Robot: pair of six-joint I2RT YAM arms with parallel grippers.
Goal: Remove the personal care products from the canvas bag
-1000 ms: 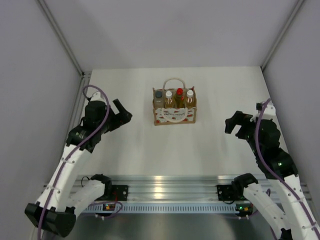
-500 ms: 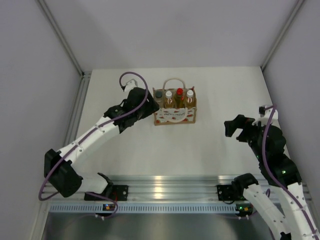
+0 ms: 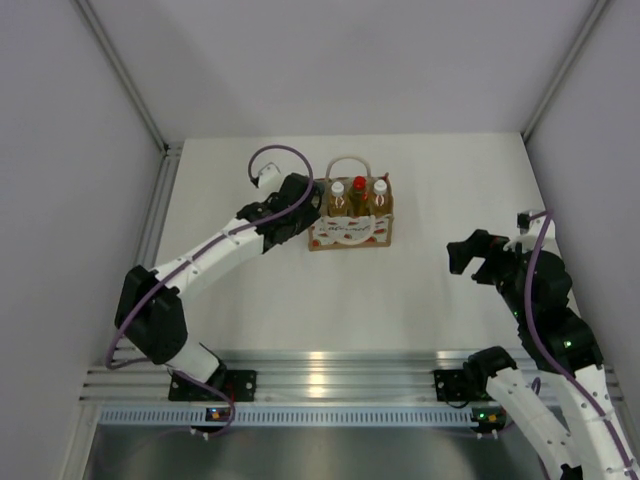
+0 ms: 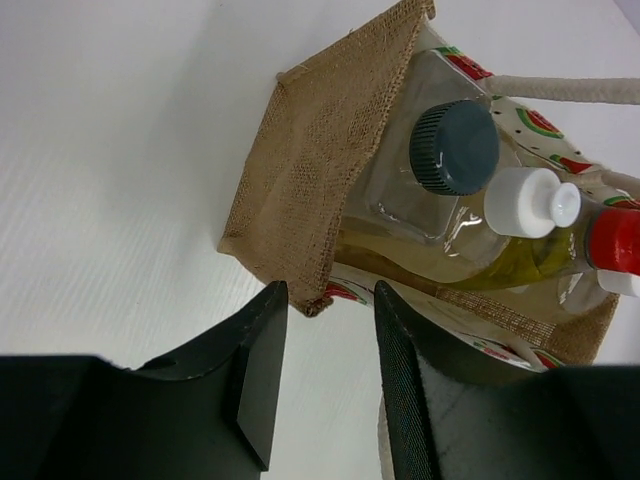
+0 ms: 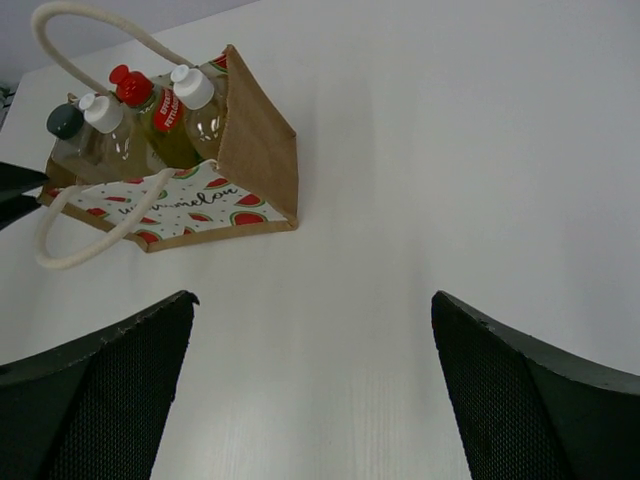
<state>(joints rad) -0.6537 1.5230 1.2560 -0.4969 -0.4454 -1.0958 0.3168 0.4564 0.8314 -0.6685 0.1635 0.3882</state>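
Note:
The canvas bag (image 3: 349,230) stands at the table's far middle, with white rope handles and a watermelon-print front panel. Bottles stand upright in it: a clear squarish one with a dark grey cap (image 4: 455,147), an amber one with a white cap (image 4: 530,200), a yellow one with a red cap (image 5: 130,85) and another with a white cap (image 5: 192,85). My left gripper (image 3: 307,207) hovers over the bag's left end. Its jaws are narrowed but apart, with nothing between them, and the bag's burlap corner (image 4: 315,290) lies just past the tips. My right gripper (image 3: 470,255) stands wide open and clear of the bag to the right.
Grey walls close in the white table (image 3: 420,170) on the left, right and back. An aluminium rail (image 3: 330,365) with both arm bases runs along the near edge. One rope handle (image 5: 70,255) juts out over the bag's front, clear of the table.
My left arm has swung from the table's left side to the bag's left end, and its jaws have narrowed. The right arm shifted slightly, then stayed still.

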